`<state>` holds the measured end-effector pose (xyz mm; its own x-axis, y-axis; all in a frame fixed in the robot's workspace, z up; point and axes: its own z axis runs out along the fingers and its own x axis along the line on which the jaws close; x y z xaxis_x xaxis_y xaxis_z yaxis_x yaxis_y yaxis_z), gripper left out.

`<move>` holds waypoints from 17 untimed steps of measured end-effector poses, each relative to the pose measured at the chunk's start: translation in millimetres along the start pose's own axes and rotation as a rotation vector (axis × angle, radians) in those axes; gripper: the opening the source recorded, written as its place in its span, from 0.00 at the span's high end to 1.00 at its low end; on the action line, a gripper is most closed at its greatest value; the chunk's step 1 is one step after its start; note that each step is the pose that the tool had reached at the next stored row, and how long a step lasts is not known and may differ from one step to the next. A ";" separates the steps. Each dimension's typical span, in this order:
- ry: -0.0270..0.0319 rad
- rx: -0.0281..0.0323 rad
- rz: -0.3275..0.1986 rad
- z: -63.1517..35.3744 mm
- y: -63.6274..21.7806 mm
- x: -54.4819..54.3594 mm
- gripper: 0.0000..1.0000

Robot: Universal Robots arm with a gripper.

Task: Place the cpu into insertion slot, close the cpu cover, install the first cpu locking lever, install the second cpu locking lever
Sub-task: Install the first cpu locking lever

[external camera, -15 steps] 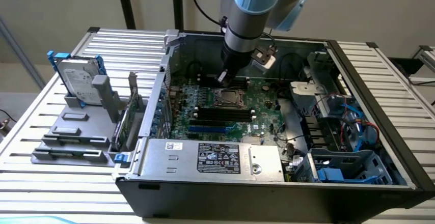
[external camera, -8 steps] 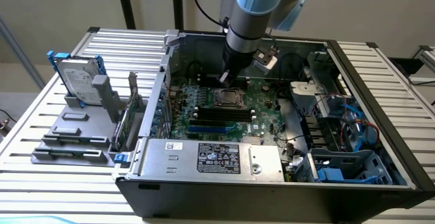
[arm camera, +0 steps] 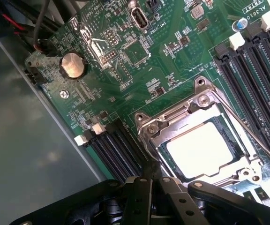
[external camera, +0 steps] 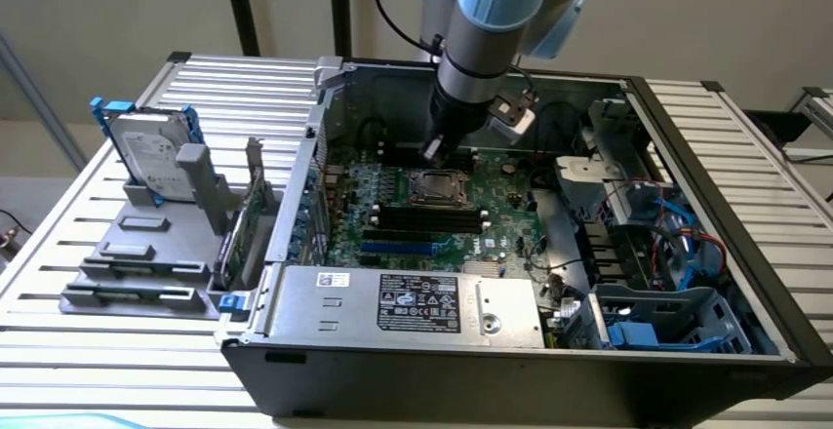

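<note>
Black gripper (arm camera: 153, 185) linkages are seen closest in the wrist view, with the fingers drawn together and nothing visibly held between them; the hand is judged clenched and empty. Just ahead of the fingertips, the near corner of the insertion slot (arm camera: 143, 118) is met, and whether the tips are touching its metal rim cannot be told. The cpu (arm camera: 198, 150) is seated in that slot, its pale top shown through the window of the cpu cover (arm camera: 186, 117), which is laid flat over it. Along the slot's far side from the hand, a thin locking lever (arm camera: 261, 142) is seen as a wire rod running beside the frame; whether it is latched cannot be told. Black memory slots (arm camera: 114, 145) are set just beside the fingertips, and a coin cell battery (arm camera: 72, 64) lies well beyond them on the green motherboard (arm camera: 125, 89). In the exterior view the gripper (external camera: 436, 151) is lowered inside the open computer case (external camera: 729, 205), just behind the socket. Placing and covering are judged done, so a lever step is taken to be in hand. A firm, well-aimed push on a slender rod is called for, without the tips slipping onto the cover or the memory slots.
</note>
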<state>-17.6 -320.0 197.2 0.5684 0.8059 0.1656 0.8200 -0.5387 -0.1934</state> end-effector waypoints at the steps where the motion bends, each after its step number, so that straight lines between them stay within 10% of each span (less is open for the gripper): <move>1: 0.0001 -0.0001 0.000 0.1 0.8 0.5 0.89; 10: 0.0008 0.0004 0.000 1.1 6.9 4.2 0.89; 17: 0.0140 0.0095 -0.001 1.4 7.7 3.4 0.89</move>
<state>-9.4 -321.1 194.9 0.5684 0.8030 0.1794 0.8201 -0.5353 -0.2024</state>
